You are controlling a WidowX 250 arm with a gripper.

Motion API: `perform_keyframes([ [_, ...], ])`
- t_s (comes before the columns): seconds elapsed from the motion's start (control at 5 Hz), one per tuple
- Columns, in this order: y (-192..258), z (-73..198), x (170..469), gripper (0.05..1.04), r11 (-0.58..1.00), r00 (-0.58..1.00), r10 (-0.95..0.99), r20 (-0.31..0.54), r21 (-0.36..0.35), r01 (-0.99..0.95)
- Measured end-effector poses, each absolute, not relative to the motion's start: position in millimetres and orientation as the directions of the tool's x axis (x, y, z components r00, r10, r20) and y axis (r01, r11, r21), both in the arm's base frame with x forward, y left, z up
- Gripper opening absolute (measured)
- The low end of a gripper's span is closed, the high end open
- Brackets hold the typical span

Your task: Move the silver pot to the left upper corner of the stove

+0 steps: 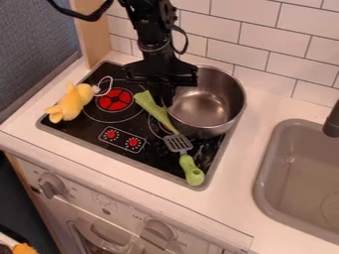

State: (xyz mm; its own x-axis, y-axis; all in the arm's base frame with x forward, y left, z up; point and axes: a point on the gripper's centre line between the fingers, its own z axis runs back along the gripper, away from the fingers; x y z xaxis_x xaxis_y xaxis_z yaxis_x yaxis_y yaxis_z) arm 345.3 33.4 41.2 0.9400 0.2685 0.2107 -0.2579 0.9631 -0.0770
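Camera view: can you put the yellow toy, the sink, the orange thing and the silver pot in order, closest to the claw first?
1. Silver pot: right beside the claw.
2. Yellow toy: on the stove's left side.
3. Sink: over on the right.
4. Orange thing: down in the bottom left corner.

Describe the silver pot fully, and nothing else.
The silver pot is round, deep and shiny, like bare metal, open at the top with a thin rim. It stands upright on the picture's right side of the black stove, near the tiled wall. The black hand is at its left rim; whether it grips is unclear. A slotted spatula head lies by its near-left side.
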Motion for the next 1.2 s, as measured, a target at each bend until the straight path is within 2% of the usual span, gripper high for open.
perform_keyframes([
  [0.4,50,68,343,0.073,0.951,0.921,0.301,0.248,-0.152,-0.270],
  [0.6,78,78,345,0.073,0.931,0.893,0.356,0.275,-0.187,-0.314],
  [1.0,143,93,351,0.072,0.901,0.844,0.432,0.319,-0.193,-0.389],
  [1.2,174,83,353,0.072,0.878,0.827,0.477,0.298,-0.185,-0.441],
])
